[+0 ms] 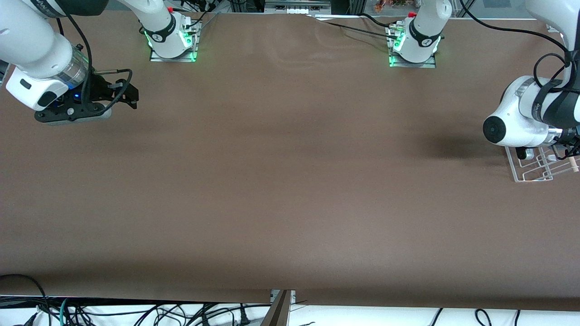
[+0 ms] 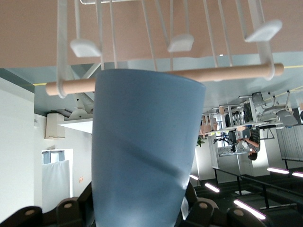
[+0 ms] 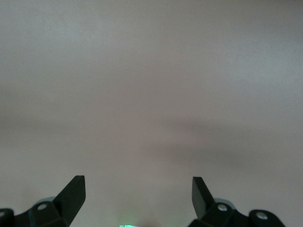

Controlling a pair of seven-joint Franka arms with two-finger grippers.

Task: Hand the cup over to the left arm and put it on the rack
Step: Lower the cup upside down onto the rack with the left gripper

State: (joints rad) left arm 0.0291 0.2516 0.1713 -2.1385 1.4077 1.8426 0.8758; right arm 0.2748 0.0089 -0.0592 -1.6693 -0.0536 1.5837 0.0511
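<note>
The light-blue cup [image 2: 147, 151] fills the left wrist view, with my left gripper [image 2: 142, 208] shut on its narrower end. Its wide end points at the rack [image 2: 180, 43], close to the wooden dowel [image 2: 227, 73] and the white pegs. In the front view the left arm's wrist [image 1: 550, 120] hangs over the rack [image 1: 534, 168] at the left arm's end of the table and hides the cup. My right gripper [image 1: 129, 95] waits over the table at the right arm's end. It is open [image 3: 138, 187], with only bare table between its fingers.
The brown table [image 1: 290, 181] stretches between the two arms. Both arm bases [image 1: 172, 40] [image 1: 414, 45] stand along its edge farthest from the front camera. Loose cables [image 1: 136, 312] hang below the nearest edge. The rack sits close to the table's end.
</note>
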